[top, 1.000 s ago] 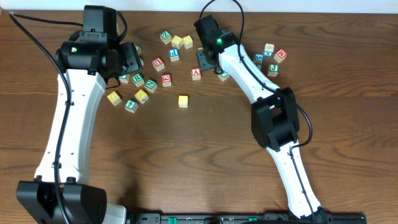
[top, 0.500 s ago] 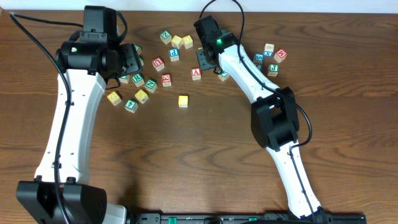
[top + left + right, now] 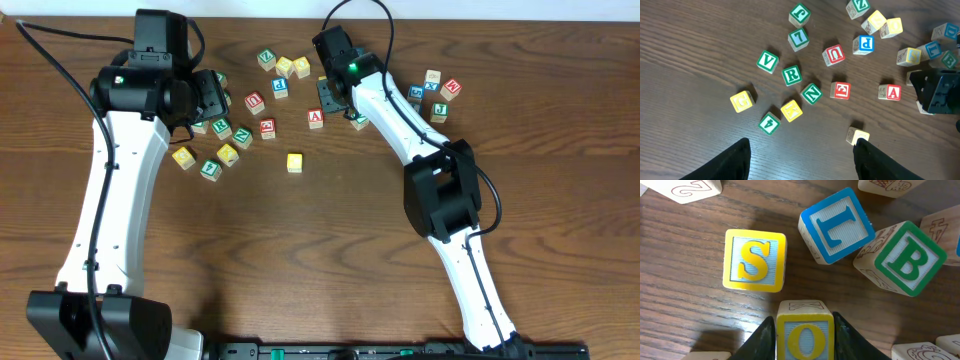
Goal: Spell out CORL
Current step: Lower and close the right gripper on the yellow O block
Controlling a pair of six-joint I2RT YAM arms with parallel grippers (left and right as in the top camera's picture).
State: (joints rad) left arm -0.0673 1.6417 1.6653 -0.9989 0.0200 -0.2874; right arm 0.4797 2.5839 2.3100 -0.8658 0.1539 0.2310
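**O block pinched in my right pincer**

O block (image 3: 805, 339), the yellow one, is squeezed between the two fingers (image 3: 765, 341) of my right pincer (image 3: 804, 320), one pressed flat on each side. From overhead that puts it at the far side of the wooden table (image 3: 330, 250), near the red A block (image 3: 315, 117). A yellow S block (image 3: 755, 260) sits just beside it, and a blue I block (image 3: 836, 224) is right next to a green B block (image 3: 900, 257). My left pincer (image 3: 801, 145) is released, fingers spread wide over bare wood, gripping nothing. Ahead of it the green R block (image 3: 791, 75) lies close to a green N block (image 3: 811, 93), with a green L block (image 3: 798, 39) farther up.
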